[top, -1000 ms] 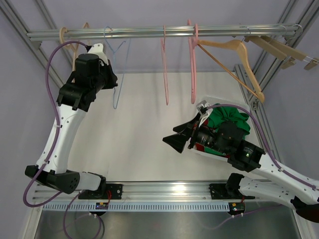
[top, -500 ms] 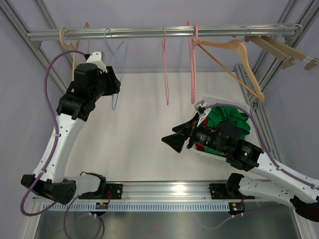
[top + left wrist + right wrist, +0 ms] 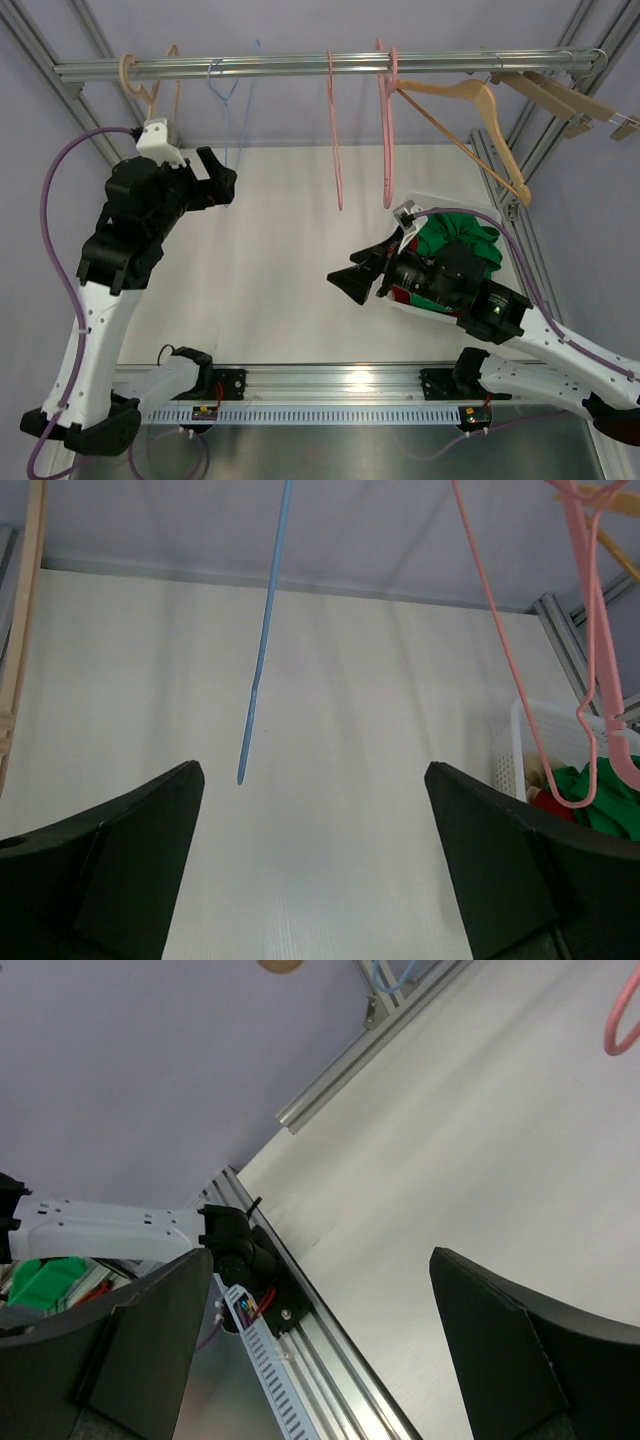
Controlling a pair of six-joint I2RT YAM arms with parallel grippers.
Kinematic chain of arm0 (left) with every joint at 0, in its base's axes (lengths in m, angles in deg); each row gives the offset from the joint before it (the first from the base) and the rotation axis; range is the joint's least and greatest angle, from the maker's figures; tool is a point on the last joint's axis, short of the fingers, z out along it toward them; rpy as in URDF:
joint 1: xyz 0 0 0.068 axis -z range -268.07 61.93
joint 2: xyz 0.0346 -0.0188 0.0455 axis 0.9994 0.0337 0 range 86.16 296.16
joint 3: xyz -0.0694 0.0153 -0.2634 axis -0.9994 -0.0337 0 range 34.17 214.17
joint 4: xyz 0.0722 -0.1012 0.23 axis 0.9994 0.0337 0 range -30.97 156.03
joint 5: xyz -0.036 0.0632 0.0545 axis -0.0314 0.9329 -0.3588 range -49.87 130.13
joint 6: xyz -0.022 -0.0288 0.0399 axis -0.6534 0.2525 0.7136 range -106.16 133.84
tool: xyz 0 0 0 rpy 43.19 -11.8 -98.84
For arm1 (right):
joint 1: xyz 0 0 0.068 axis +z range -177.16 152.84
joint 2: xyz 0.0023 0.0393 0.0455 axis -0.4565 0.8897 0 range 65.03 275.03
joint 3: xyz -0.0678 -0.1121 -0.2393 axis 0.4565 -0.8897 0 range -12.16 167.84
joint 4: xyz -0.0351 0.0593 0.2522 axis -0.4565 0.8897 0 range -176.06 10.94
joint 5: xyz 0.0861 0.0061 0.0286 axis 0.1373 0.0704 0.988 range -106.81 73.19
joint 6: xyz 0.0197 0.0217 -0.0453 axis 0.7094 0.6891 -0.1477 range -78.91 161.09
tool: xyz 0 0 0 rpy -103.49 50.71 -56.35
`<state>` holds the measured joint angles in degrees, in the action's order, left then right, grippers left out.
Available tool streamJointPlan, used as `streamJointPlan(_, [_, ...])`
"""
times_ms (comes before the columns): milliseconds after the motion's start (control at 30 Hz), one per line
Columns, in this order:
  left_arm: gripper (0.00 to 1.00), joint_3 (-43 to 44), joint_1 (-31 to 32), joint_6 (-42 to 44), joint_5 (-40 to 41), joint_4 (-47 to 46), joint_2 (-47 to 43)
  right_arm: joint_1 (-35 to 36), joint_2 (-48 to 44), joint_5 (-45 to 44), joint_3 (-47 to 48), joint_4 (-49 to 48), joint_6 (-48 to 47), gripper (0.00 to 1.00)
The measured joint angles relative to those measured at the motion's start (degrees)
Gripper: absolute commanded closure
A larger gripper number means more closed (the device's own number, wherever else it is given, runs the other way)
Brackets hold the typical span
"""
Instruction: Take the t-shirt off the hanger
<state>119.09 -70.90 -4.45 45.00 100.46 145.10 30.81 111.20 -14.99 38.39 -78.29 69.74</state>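
Left tool (image 3: 312,775) and right tool (image 3: 315,1260) are both spread and empty. The blue hanger (image 3: 262,660) dangles bare just ahead of the left tool. The t-shirt (image 3: 455,240) sits in the basket (image 3: 415,308) behind the right tool. Back the left tool straight off, without snagging the hanger.

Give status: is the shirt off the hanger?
Looks done: blue hanger hangs bare; green garment, likely the t-shirt, lies in the white basket. In hand: nothing; left gripper and right gripper both open, empty. Left: nothing visible.

top: overhead | left wrist: toward blue hanger (image 3: 262,640) | right wrist: toward left arm base (image 3: 238,1252) (tabletop (image 3: 330,810) shared)
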Motion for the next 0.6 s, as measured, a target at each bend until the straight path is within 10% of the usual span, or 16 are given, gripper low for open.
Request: streamJointPlan(600, [0.01,-31.39,0.0,-2.56,-14.93,-0.26,-44.06,0.09,-34.1,-26.21,9.79,19.08,-6.67,0.01])
